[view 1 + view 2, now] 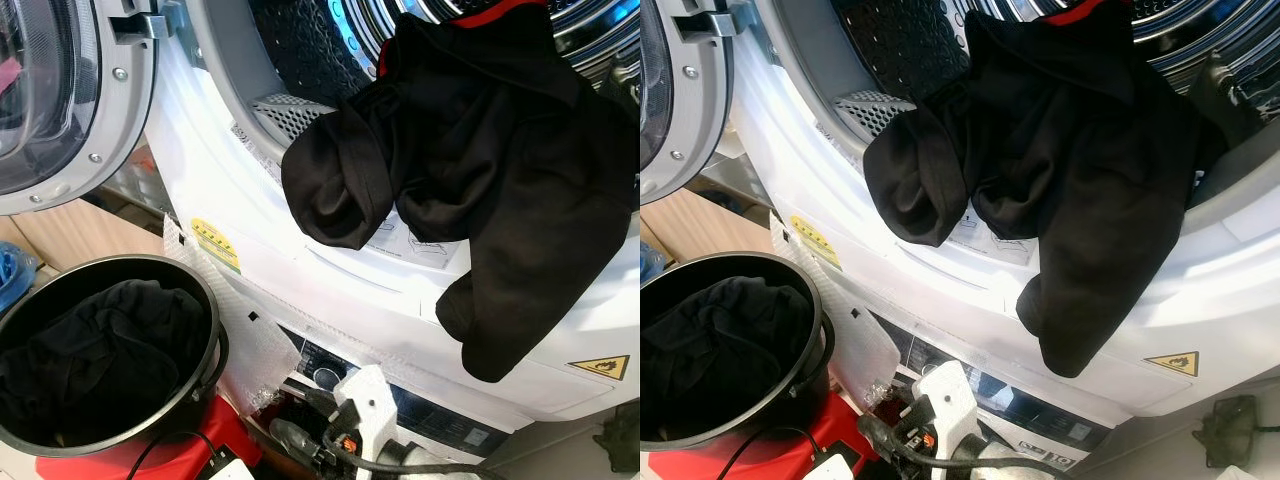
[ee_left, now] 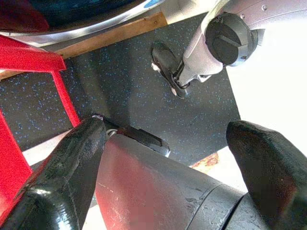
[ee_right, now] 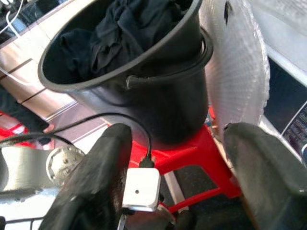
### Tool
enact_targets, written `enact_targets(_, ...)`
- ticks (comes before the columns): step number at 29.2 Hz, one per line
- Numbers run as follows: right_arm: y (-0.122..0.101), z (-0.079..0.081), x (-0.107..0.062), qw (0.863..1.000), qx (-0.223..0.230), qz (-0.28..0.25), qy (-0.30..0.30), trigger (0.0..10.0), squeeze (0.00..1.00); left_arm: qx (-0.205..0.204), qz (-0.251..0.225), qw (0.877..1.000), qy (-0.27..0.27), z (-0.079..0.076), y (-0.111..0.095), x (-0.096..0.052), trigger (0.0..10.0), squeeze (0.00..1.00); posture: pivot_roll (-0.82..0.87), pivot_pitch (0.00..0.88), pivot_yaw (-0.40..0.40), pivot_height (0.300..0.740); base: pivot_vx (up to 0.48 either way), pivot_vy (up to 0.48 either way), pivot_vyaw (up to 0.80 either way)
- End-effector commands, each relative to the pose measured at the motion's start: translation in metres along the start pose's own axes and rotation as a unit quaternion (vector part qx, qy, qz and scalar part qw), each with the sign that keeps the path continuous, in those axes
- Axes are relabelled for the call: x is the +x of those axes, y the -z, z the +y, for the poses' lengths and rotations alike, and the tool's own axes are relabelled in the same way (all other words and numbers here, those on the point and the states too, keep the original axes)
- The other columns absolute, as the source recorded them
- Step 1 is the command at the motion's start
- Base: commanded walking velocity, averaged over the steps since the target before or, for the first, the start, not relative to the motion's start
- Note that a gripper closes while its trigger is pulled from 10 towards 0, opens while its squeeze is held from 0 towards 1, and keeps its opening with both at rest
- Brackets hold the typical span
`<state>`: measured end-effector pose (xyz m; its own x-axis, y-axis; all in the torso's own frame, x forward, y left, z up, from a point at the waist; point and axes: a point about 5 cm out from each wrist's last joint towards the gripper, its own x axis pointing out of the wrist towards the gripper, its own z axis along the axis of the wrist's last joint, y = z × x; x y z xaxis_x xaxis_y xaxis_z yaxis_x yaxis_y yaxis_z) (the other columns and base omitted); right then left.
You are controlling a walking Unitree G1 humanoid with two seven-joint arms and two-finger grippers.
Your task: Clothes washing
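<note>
A black garment (image 1: 470,170) with a red collar edge hangs over the lower rim of the washing machine's drum opening (image 1: 300,110), part inside and part draped down the white front (image 1: 330,290). At the lower left, a black bucket (image 1: 205,300) holds more dark clothes (image 1: 100,350). My left gripper (image 2: 165,129) hangs low and open over dark floor, with a silver part of my own body between its fingers. My right gripper (image 3: 177,132) is open and empty, and looks toward the bucket (image 3: 144,81) on its red stool (image 3: 192,148).
The machine's round door (image 1: 70,100) stands open at the upper left. My right gripper, with its white mount and cables (image 1: 365,410), sits low in front of the control panel (image 1: 420,410). Bubble wrap (image 3: 240,81) hangs beside the bucket. A wooden panel (image 1: 80,235) lies behind the bucket.
</note>
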<state>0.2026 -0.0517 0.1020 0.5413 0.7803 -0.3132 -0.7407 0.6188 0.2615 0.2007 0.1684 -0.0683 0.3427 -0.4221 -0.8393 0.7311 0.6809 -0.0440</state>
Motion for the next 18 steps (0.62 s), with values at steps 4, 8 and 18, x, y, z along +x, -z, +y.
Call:
enact_targets(4, 0.016, -0.013, 0.011, 0.999, 0.010, 0.031, 0.025, 10.0, 0.00, 0.000, 0.021, 1.000, 0.017, -0.007, 0.011, 0.000, 10.0, 0.00, -0.08, 0.186, -0.084, 0.740, 0.000, 0.000, 0.00)
enact_targets(8, 0.035, -0.032, 0.020, 0.996, 0.003, 0.073, 0.057, 10.0, 0.00, -0.001, 0.019, 1.000, 0.018, -0.006, 0.010, 0.000, 10.0, 0.00, -0.07, 0.185, -0.083, 0.740, 0.000, 0.000, 0.00)
enact_targets(18, 0.070, -0.071, 0.028, 0.981, 0.036, 0.130, 0.138, 10.0, 0.00, -0.003, 0.016, 1.000, 0.019, -0.007, 0.009, 0.001, 10.0, 0.00, -0.06, 0.182, -0.087, 0.740, 0.000, 0.000, 0.00)
